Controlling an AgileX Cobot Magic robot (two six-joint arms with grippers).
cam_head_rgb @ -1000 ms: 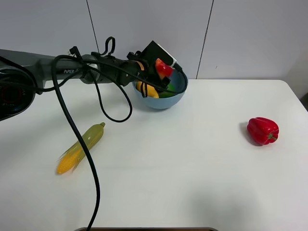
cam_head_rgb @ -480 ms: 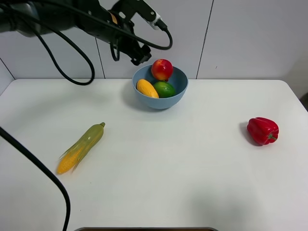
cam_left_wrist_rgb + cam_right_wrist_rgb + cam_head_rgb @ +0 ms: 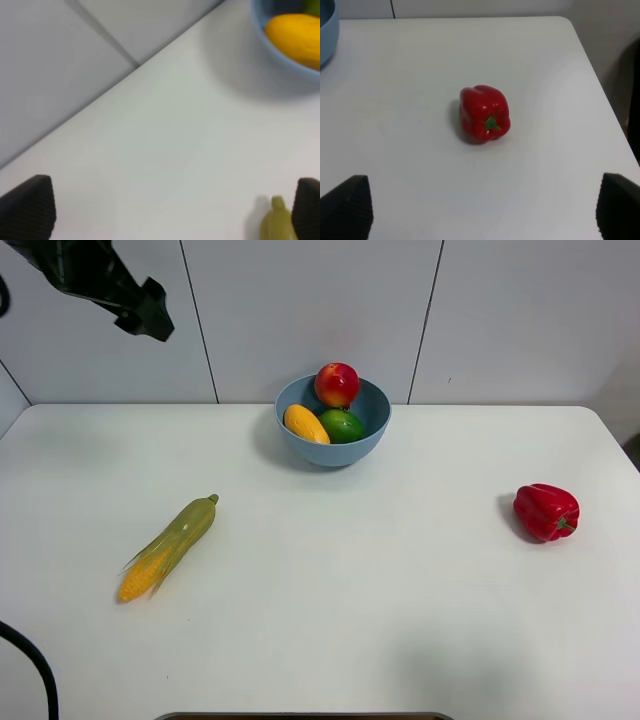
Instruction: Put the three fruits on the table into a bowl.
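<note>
The light-blue bowl point(image 3: 360, 445) stands at the back middle of the white table point(image 3: 350, 600). In it lie the red apple point(image 3: 338, 384), the yellow-orange mango point(image 3: 305, 423) and the green lime point(image 3: 343, 426). My left gripper point(image 3: 143, 315) is high up at the far left, well away from the bowl. In the left wrist view it point(image 3: 167, 212) is open and empty above the table, with the bowl point(image 3: 260, 35) and the mango point(image 3: 295, 32) at the edge of the picture. My right gripper point(image 3: 481, 210) is open and empty; it is out of the exterior view.
A corn cob point(image 3: 168, 547) with green husk lies on the left of the table; its tip shows in the left wrist view point(image 3: 276, 227). A red bell pepper point(image 3: 546, 511) sits at the right, also in the right wrist view point(image 3: 484, 114), near the table's right edge.
The left arm let go of the apple into the bowl, then rose and drew back to the upper left. The three fruits stay in the bowl.
</note>
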